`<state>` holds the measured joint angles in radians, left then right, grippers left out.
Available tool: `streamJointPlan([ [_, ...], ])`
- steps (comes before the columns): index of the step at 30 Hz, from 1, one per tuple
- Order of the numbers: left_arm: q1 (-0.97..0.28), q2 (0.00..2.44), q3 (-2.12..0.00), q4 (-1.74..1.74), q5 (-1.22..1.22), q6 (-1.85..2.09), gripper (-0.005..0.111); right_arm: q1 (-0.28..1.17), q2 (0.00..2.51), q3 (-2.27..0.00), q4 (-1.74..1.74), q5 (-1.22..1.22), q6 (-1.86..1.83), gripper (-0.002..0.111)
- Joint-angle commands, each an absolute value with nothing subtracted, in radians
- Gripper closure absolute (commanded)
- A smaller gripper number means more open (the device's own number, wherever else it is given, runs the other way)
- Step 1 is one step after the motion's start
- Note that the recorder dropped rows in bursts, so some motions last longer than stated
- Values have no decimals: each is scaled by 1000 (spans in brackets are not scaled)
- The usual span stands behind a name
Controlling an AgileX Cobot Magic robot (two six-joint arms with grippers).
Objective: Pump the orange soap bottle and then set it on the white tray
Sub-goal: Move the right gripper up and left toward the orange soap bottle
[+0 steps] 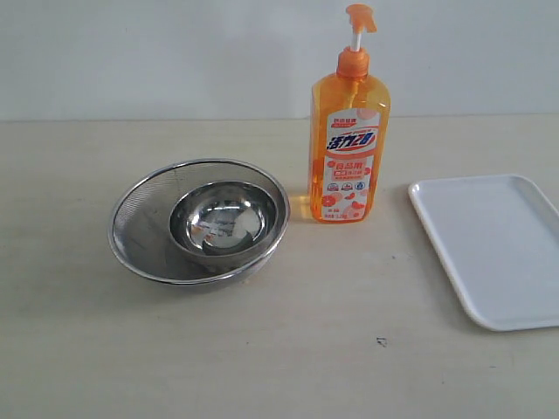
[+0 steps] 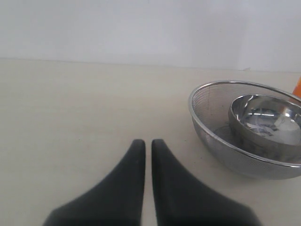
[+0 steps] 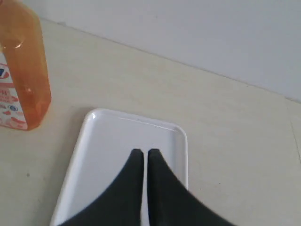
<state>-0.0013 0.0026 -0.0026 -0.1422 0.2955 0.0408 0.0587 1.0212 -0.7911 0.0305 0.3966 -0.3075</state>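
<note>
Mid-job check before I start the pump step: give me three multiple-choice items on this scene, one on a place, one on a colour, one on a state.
1. The orange soap bottle stands:
A. on the table, between the mesh bowl and the white tray
B. on the tray
C. inside the bowl

2. The bottle's pump head is:
A. white
B. orange
C. blue

3. The right gripper is:
A. wide open
B. shut, holding nothing
C. shut on the bottle

Answers:
1 A: the exterior view shows the bottle upright on the bare table, with the bowl to one side and the tray to the other.
2 B: the head is orange, on a white stem.
3 B: the right wrist view shows the fingers together above the tray, with the bottle off to the side.
</note>
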Motion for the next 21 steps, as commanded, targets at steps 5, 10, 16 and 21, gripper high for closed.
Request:
streamJointPlan([
  [5, -6, 0, 0, -138, 295, 45, 102, 56, 1195, -962, 292, 594, -781, 108],
  [10, -6, 0, 0, -138, 295, 45, 102, 56, 1277, -1026, 311, 625, -858, 108],
  [16, -6, 0, 0, -138, 295, 45, 102, 51, 1388, -1107, 326, 685, -936, 108],
  [21, -6, 0, 0, -138, 295, 45, 102, -6, 1478, -1163, 515, 734, -1120, 108],
])
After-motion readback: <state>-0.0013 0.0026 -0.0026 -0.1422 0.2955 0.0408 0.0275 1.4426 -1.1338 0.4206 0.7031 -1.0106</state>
